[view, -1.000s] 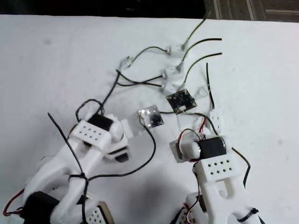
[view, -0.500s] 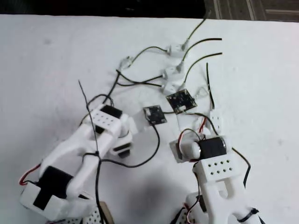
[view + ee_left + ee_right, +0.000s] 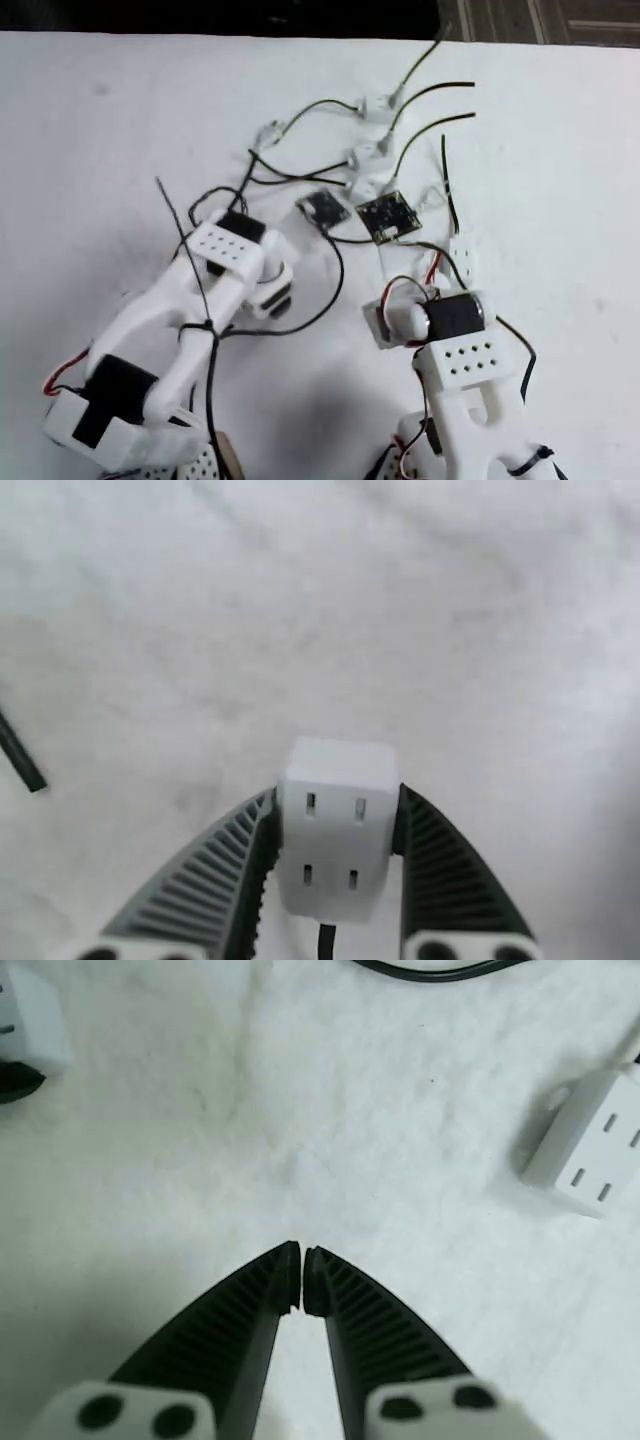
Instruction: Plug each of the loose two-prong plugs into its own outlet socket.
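The white plastic outlet block (image 3: 337,765), a rounded box with two pairs of narrow slots on its face and a black cord leaving its rear, sits clamped between the left gripper (image 3: 335,800)'s ribbed grey fingers (image 3: 225,870), which press on both its sides over bare surface. The right gripper (image 3: 302,1280) hangs beside it with its dark ribbed fingers (image 3: 250,1330) drawn together, tips almost touching and nothing between them. A second white slotted outlet block (image 3: 585,1150) lies flat near that gripper. Further out, small white plastic plugs (image 3: 365,153) on thin black cords lie clustered toward the far middle, next to two flat black square boards (image 3: 388,217). The white surface (image 3: 120,120) looks matte and faintly mottled. Beyond its far edge runs a dark strip (image 3: 200,15), with plank-patterned floor (image 3: 560,20) at one corner.
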`<state>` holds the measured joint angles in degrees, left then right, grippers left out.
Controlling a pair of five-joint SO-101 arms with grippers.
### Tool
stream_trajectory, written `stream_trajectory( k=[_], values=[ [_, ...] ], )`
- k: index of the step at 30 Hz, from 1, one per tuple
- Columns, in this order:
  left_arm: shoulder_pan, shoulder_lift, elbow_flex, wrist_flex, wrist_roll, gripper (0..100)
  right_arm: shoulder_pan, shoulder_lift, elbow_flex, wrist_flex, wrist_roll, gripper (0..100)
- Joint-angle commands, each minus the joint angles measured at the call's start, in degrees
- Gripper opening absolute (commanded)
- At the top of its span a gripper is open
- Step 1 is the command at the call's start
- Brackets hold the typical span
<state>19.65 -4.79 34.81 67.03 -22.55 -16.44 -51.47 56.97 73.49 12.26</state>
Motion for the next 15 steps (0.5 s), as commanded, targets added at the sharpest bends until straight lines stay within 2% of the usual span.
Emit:
stream_trajectory(
  k=[1,6,13,15],
  values=[
    [-0.04,-0.22,-4.31,0.35,8.18,3,0.31,-0.57,-0.35,-0.4,0.62,1.9],
    [-0.22,-0.13,-4.92,-0.09,14.24,3,0.31,-0.57,-0.35,-0.4,0.62,1.9],
    [-0.22,-0.13,-4.75,-0.09,14.59,3,0.31,-0.57,-0.35,-0.4,0.62,1.9],
    [-0.22,-0.13,-4.66,-0.09,14.59,7,0.31,-0.57,-0.35,-0.4,0.62,1.9]
  ],
)
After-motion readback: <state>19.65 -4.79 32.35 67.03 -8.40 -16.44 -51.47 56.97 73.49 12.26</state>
